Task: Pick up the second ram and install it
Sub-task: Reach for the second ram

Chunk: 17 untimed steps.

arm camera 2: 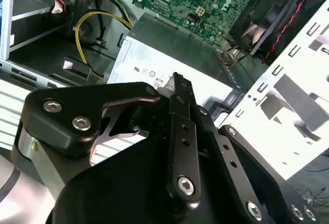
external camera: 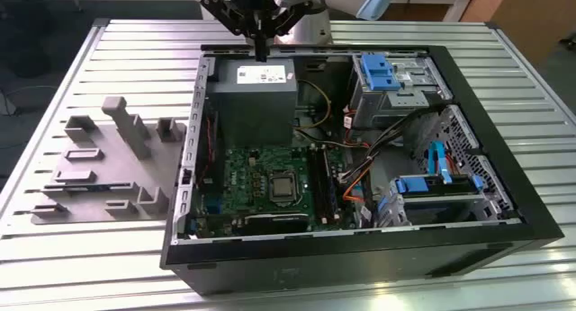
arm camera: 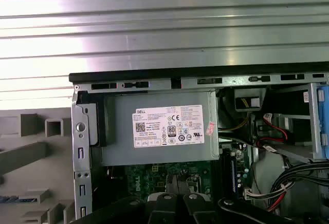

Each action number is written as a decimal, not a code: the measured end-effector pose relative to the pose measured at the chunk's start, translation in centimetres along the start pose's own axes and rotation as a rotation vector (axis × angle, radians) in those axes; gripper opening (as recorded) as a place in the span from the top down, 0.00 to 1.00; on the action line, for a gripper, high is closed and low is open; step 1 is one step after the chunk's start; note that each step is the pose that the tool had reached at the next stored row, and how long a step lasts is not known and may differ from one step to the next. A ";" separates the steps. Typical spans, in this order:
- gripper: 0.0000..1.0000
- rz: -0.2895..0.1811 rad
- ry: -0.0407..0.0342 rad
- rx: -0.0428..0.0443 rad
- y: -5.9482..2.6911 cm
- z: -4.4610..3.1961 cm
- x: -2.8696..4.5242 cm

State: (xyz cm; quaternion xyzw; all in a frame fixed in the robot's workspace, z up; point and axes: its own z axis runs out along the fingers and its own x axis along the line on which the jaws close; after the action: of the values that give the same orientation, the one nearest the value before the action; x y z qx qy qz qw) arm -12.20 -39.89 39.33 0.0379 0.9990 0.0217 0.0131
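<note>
- Your gripper (external camera: 261, 53) hangs over the far rim of the open computer case (external camera: 360, 257). Its jaws are drawn together into one narrow black tip, and nothing shows between them.
- In both wrist views the gripper (arm camera 2: 177, 80) (arm camera: 176, 180) shows its black linkage folded in, with the fingertips close together.
- Just below the jaws lies the grey power supply box (external camera: 252, 88), label side up. The first wrist view shows the same box (arm camera: 159, 126) just inside the case rim.
- Past the box from the jaws, deeper in the case, the green motherboard (external camera: 256, 169) lies flat. The long dark memory slots (external camera: 322, 183) run beside its processor socket, and you cannot tell what sits in them.
- The ram stick (external camera: 85, 187) looks to be the thin dark strip standing on edge in a slot of the grey holder (external camera: 99, 213). It is outside the case, well apart from the jaws and toward the exterior view's left.
- The first wrist view shows a bluish strip (arm camera: 10, 199) in that holder. It is too thin to identify for certain.
- To the other side of the jaws, toward the exterior view's right, a blue drive bracket (external camera: 378, 71) tops the metal drive cage.
- In the second wrist view a yellow cable (arm camera 2: 85, 23) loops beside the power supply box (arm camera 2: 169, 49), near the jaws.
- Case and holder both rest on the slatted metal table (external camera: 117, 48).
</note>
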 end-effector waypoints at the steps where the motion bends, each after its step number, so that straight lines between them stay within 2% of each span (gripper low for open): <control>1: 0.89 0.000 0.0000 0.0000 0.00 0.00 0.00; 12: 0.89 0.000 0.0000 0.0000 0.00 0.00 0.02; 17: 0.89 0.000 -0.0009 0.0000 -0.03 -0.01 0.42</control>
State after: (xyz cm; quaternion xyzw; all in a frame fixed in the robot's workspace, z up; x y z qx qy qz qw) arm -12.62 -39.90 39.33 0.0379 0.9990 0.0217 0.0135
